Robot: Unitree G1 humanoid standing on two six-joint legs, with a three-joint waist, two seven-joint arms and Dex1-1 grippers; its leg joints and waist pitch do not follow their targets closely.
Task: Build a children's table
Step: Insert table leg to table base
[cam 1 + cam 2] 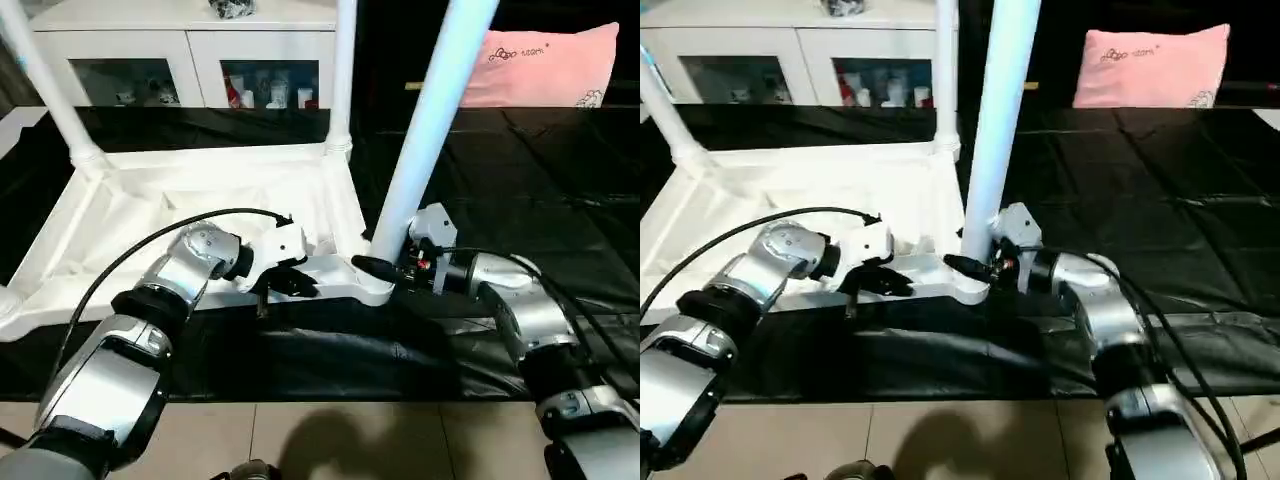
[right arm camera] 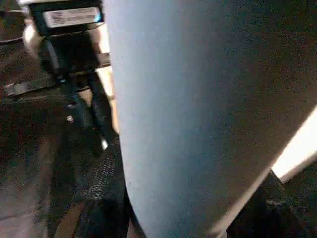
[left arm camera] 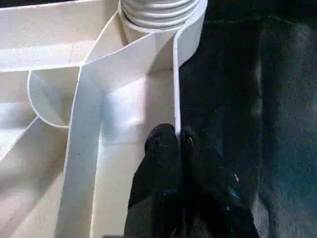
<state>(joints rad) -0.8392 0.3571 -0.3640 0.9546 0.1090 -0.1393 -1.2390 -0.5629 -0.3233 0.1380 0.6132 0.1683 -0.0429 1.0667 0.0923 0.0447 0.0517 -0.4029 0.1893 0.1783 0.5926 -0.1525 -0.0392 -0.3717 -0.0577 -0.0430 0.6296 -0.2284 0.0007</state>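
Fingers (image 3: 163, 163) of the left gripper (image 1: 285, 283) are pinched nearly together on the thin upright rim of the tabletop (image 1: 200, 200), one black finger on the inner side of the wall and the other on the outer; the gap between them is no wider than the rim itself. The right gripper (image 1: 378, 268) has its black fingers at the base of the near-right leg (image 1: 430, 120), one finger tip showing against the tube just above the corner socket (image 1: 372, 290); in the right wrist view the pale tube lies close across the fingers, and whether they actually clamp it cannot be told.

Outward from the grippers, the white tabletop lies upside down on a black sheet (image 1: 520, 180), its ribbed underside facing up. From the middle of the tabletop, the held rim is at 5 o'clock and the leg at the right gripper stands tilted in the corner at 4 o'clock. A second leg (image 1: 345, 70) stands upright in the corner at 1 o'clock, and a third leg (image 1: 45, 80) leans in the corner at 10 o'clock. Beyond the tabletop, at 12 o'clock, is a white glass-door cabinet (image 1: 190, 60); a pink pillow (image 1: 545, 65) lies at 2 o'clock. Both silver forearms reach in from 6 o'clock over a tiled floor (image 1: 330, 440).
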